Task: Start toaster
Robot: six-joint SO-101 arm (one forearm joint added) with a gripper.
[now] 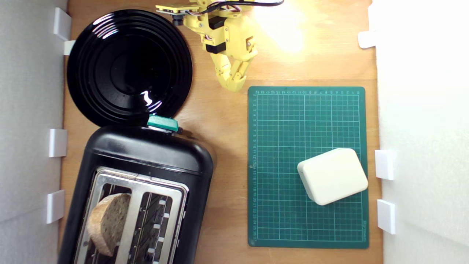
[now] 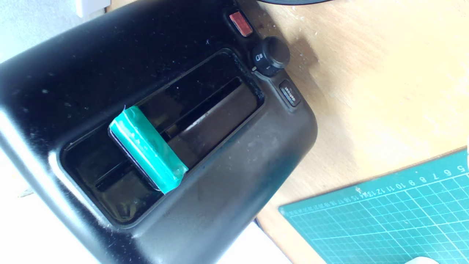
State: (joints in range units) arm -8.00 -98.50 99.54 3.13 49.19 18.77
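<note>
The toaster [image 1: 146, 183] fills the lower left of the exterior view, glossy black, silver top plate showing, and one slice of bread [image 1: 108, 223] stands in the slot nearer that view's left. Its teal lever knob [image 1: 163, 123] pokes out at the toaster's upper end, right against the rim of the round black plate [image 1: 128, 66] in the upper left. The yellow gripper [image 1: 232, 79] hangs at top centre over bare wooden table [image 1: 220, 121], well apart from the knob, fingers drawn close together and holding nothing. Over on the exterior view's right, a green cutting mat [image 1: 307, 121] carries a small white box [image 1: 332, 176]. In the wrist view the knob [image 2: 148, 148] sits in its recessed track on the toaster's end face, with a red button [image 2: 238, 24], a round dial [image 2: 271, 55] and a defrost button [image 2: 290, 93] lined up along the edge.
</note>
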